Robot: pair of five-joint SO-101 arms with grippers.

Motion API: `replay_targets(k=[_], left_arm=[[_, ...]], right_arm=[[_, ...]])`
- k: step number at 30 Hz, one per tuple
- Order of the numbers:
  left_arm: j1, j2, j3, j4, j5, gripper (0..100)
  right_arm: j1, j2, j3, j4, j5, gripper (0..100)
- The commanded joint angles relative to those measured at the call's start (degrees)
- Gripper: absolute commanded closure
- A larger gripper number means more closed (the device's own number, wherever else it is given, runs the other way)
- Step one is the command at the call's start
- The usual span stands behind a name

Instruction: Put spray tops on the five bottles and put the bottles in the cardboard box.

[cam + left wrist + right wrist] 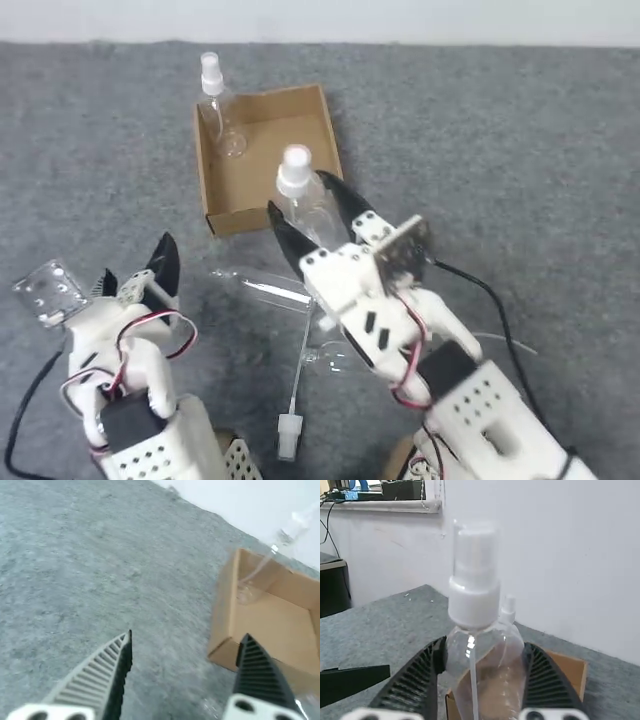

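Bottle (482, 665) (spray top (474, 587) on) stands clamped in the right end effector (483, 649); the left end effector (187, 636) gapes empty.

No legible text — not on any surface.

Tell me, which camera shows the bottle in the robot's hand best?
The right wrist view: the bottle stands close, spray top on, inside the right hand. The high view shows it from above, by the cardboard box.

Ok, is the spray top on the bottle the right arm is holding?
On: a white spray top caps the clear plastic bottle in the jaws of the right gripper.
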Motion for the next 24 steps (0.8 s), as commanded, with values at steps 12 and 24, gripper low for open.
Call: replay_targets(k=[12, 24], left_arm=[[-1.3, -0.4, 0.0, -3.3, 0.9, 69], [-1.2, -0.4, -0.1, -3.3, 0.9, 69]], right_arm=[[-0.2, 27.5, -15.5, -17.8, -0.9, 91.8], [-0.1, 48.8, -27.3, -27.6, -0.9, 91.8]])
